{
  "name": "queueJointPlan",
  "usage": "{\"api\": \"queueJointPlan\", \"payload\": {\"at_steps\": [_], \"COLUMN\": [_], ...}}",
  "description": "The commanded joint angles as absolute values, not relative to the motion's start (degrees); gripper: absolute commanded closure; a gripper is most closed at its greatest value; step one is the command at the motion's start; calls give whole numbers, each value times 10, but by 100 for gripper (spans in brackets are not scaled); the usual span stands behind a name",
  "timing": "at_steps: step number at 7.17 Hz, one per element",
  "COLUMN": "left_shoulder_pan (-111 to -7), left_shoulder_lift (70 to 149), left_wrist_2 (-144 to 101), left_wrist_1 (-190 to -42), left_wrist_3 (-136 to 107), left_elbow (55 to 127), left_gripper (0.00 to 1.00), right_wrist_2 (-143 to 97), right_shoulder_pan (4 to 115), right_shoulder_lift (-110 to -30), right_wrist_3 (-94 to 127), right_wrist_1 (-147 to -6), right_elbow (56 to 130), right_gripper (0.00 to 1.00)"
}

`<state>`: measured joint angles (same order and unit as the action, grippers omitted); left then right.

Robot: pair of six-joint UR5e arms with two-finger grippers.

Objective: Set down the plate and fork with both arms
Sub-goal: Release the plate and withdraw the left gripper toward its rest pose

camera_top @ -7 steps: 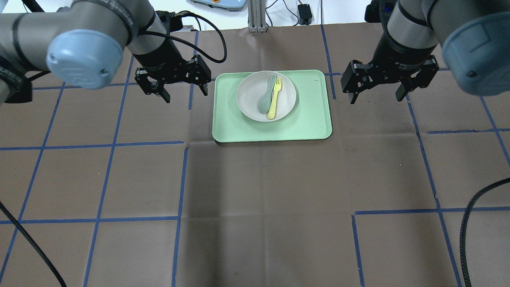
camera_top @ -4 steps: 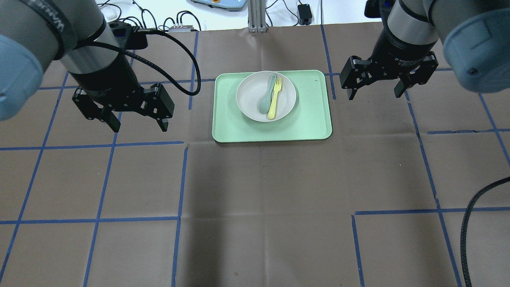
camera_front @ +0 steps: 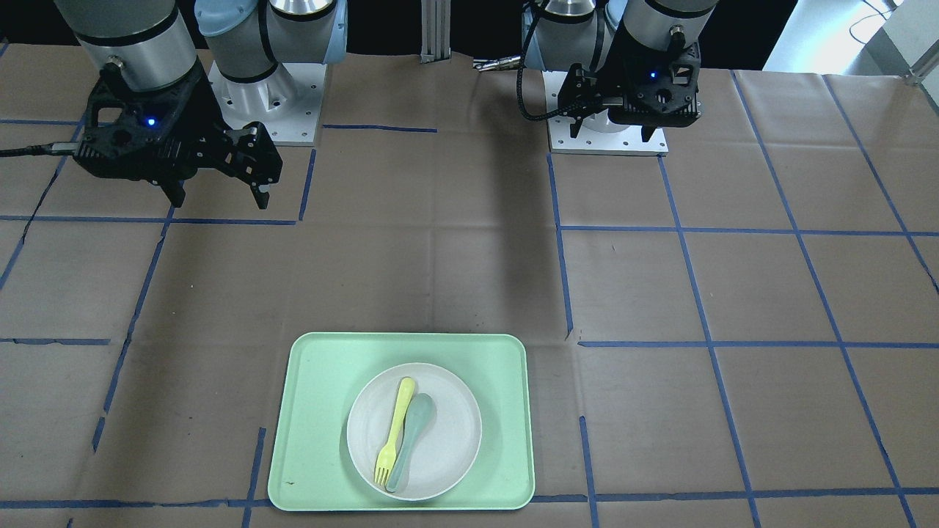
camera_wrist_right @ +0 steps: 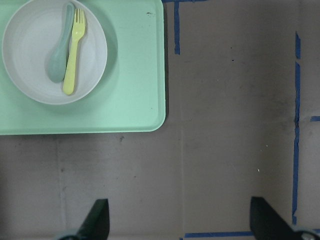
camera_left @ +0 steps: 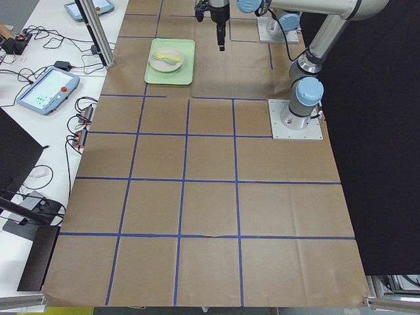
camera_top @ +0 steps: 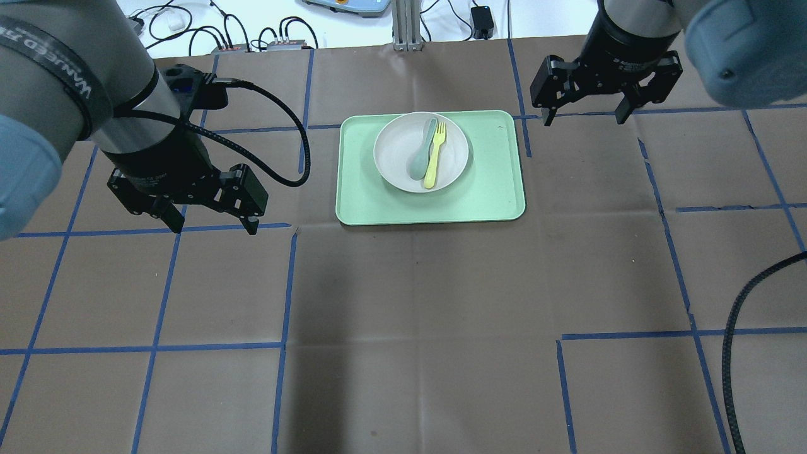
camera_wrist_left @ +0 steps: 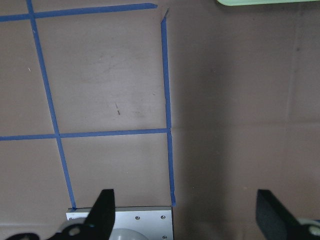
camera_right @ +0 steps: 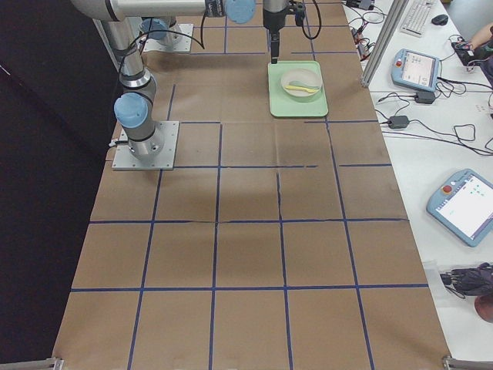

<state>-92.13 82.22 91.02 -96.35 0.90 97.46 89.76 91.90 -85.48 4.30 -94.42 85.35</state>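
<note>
lying beside a grey-green spoon [camera_top: 417, 162] on the round off-white plate [camera_top: 394, 151]: a slim pale-yellow fork [camera_top: 434, 157]; left gripper [camera_top: 214, 228] and right gripper [camera_top: 584, 120] spread wide.

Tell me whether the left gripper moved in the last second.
Yes. In the overhead view the left gripper has drawn away from the mint-green tray, leftward and toward the robot, from beside its far corner to level with its near edge.

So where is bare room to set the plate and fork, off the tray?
The table on the robot's side of the tray is bare, between the left gripper and the right gripper. On the tray, a strip on the plate's right-arm side is free. The plate is crowded: fork and spoon lie in it.
</note>
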Motion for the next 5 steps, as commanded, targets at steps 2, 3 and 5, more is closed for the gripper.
{"api": "queueJointPlan", "payload": {"at_steps": [2, 3, 5], "left_shoulder_pan": [-911, -911, -896], "left_shoulder_lift": [814, 812, 812], "left_wrist_2": [914, 912, 911], "left_wrist_1": [-937, -940, -941], "left_wrist_3": [11, 11, 12], "left_elbow": [992, 991, 985], "left_gripper": [0, 0, 0], "right_wrist_2": [897, 900, 904], "right_shoulder_pan": [961, 982, 1013], "right_shoulder_lift": [-726, -683, -619], "right_wrist_3": [97, 133, 157], "right_wrist_1": [-946, -947, -947], "right_elbow": [728, 694, 637], "right_gripper": [0, 0, 0]}}
